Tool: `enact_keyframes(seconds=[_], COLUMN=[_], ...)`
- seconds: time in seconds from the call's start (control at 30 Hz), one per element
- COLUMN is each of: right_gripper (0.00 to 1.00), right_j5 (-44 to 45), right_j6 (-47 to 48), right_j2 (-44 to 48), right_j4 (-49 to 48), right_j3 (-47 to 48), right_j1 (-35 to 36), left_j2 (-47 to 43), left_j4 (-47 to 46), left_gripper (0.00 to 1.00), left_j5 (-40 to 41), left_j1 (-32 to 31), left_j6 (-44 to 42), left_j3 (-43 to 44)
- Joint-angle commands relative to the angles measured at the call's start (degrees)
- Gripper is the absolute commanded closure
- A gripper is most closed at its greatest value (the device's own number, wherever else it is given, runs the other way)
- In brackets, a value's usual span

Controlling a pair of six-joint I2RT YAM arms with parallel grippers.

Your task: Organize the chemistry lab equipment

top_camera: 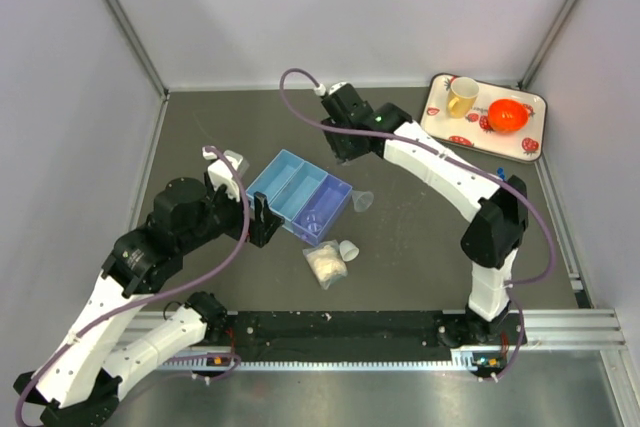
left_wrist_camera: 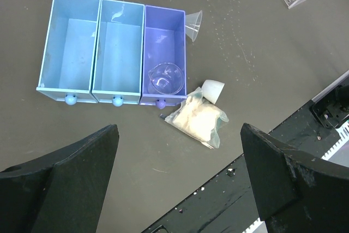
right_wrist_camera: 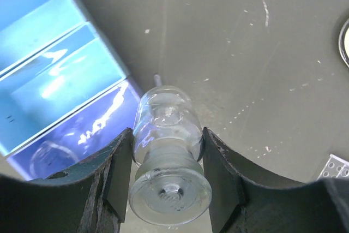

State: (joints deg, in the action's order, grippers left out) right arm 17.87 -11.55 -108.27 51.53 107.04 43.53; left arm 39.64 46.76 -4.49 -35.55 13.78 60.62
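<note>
Clamped on a small glass bottle [right_wrist_camera: 163, 118], the right pincer [right_wrist_camera: 168, 167] has the purple end of the tray [right_wrist_camera: 101, 115] just to its left; the left pincer [left_wrist_camera: 179, 126] hangs wide apart.

Top cam: high behind me, looking down, far. L wrist cam looks down on blue tray [left_wrist_camera: 71, 53]; R wrist's close; all 3 share tray.

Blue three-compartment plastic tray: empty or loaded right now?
Partly loaded. The blue three-compartment plastic tray has two pale-blue compartments bare; its purple end compartment holds one small clear beaker.
</note>
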Motion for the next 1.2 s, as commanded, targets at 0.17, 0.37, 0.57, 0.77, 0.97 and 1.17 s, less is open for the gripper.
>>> enact_keyframes(seconds=[0.17,0.37,0.57,0.77,0.97,1.17], right_gripper=[0.83,0.83,0.83,0.83,0.83,0.83], right_j5=[-2.7,-5.0,-6.1,-6.8,-7.0,-7.2], right_j6=[0.7,2.1,3.6,4.3,5.0,5.0], right_j2=[2.8,-0.3,-3.7,-7.2,-8.3,-9.2], right_j4=[1.9,2.0,1.4,0.7,-0.5,-2.4], right_j3=[3.1,1.1,0.1,-0.6,-2.6,-5.4], right_j1=[6.8,8.4,8.7,8.7,8.7,8.6], left_j2=[-0.9,-2.0,-2.4,-2.5,-2.5,-2.5], left_j4=[-1.6,-0.9,-0.7,-0.4,-0.3,-0.3], left_gripper=[0.01,0.01,0.01,0.01,0.01,0.01], left_j5=[-0.3,0.3,0.1,0.5,0.9,0.8], left_j1=[0.2,0.1,0.2,0.1,0.1,0.1], left_j6=[-0.1,0.1,0.2,-0.1,-0.2,-0.2], left_j3=[1.4,1.6,1.6,1.8,1.5,1.6])
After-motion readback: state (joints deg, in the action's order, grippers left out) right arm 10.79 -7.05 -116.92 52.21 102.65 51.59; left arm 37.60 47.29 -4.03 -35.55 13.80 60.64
